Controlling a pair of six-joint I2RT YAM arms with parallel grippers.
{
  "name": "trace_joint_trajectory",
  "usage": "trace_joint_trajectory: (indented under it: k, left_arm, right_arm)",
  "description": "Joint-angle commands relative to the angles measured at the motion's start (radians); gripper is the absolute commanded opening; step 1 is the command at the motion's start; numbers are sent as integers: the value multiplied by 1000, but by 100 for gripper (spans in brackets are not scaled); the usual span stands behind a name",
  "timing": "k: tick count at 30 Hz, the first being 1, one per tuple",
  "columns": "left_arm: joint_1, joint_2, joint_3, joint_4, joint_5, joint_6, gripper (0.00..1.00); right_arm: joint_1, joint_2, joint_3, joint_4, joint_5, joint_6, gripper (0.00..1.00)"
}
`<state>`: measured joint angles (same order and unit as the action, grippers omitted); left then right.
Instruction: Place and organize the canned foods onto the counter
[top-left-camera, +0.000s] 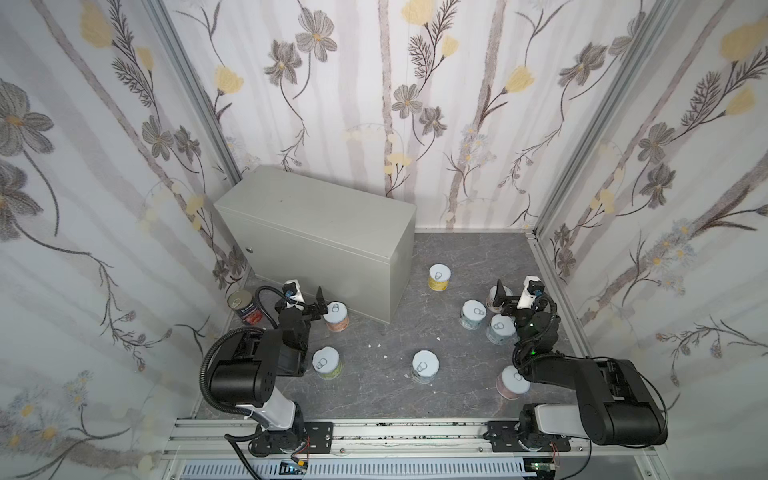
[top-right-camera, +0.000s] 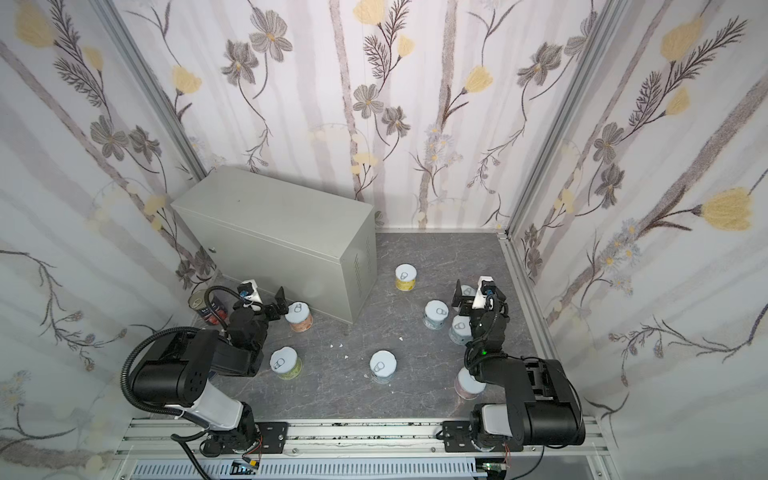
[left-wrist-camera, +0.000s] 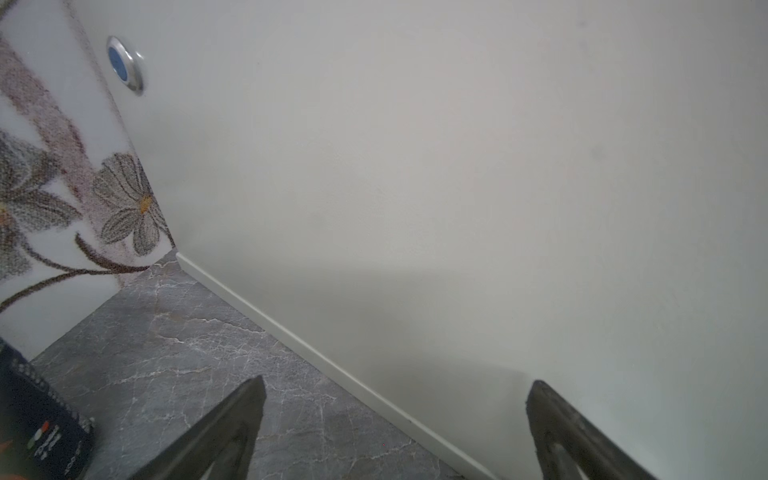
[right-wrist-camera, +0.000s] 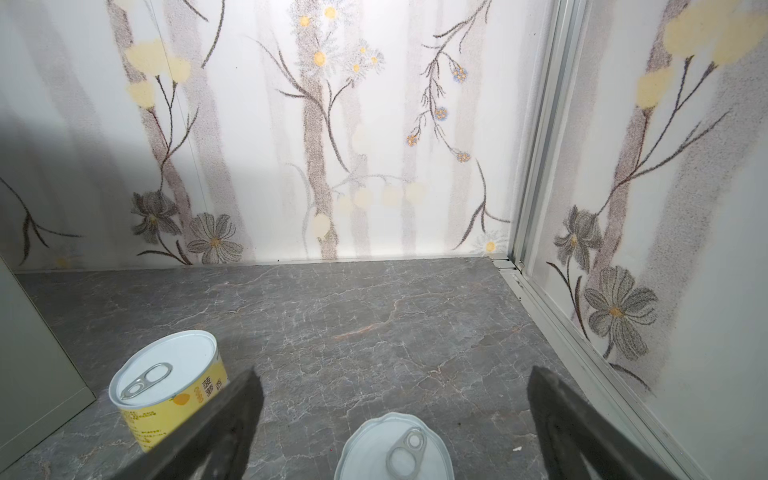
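The counter (top-left-camera: 316, 232) (top-right-camera: 270, 232) is a light grey metal box at the back left. Several short canned foods stand on the dark marble floor, among them a yellow one (top-left-camera: 439, 277) (right-wrist-camera: 166, 386) and an orange one (top-left-camera: 336, 316). A taller dark blue can (top-left-camera: 245, 307) (left-wrist-camera: 37, 428) stands by the left wall. My left gripper (top-left-camera: 305, 305) (left-wrist-camera: 397, 388) is open and faces the counter's front, between the blue can and the orange one. My right gripper (top-left-camera: 515, 297) (right-wrist-camera: 394, 374) hangs open above a pale-lidded can (right-wrist-camera: 395, 449), holding nothing.
Flowered walls close in the left, back and right sides. The counter's round lock (top-left-camera: 249, 249) (left-wrist-camera: 124, 64) sits near its left front edge. More cans (top-left-camera: 512, 382) stand mid-floor (top-left-camera: 425, 367) (top-left-camera: 327, 363) and under the right arm. White crumbs (top-left-camera: 374, 345) lie on the floor.
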<state>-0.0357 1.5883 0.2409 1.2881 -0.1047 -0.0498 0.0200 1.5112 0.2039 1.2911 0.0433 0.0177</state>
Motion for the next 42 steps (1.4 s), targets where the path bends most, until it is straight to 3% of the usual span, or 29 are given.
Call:
trace_joint_trajectory:
  k: [1, 33, 36, 42]
  left_arm:
    - [0, -3, 3, 42, -9, -1, 100]
    - [0, -2, 4, 42, -8, -2, 100]
    - [1, -35, -5, 37, -118, -44, 100]
    - [-3, -187, -11, -86, -169, -42, 100]
  right_arm:
    - [0, -2, 1, 11, -16, -6, 100]
    - [-30, 1, 6, 11, -53, 23, 100]
    - [-17, -28, 24, -44, -1, 24, 100]
    - [11, -190, 64, -301, 120, 43, 100]
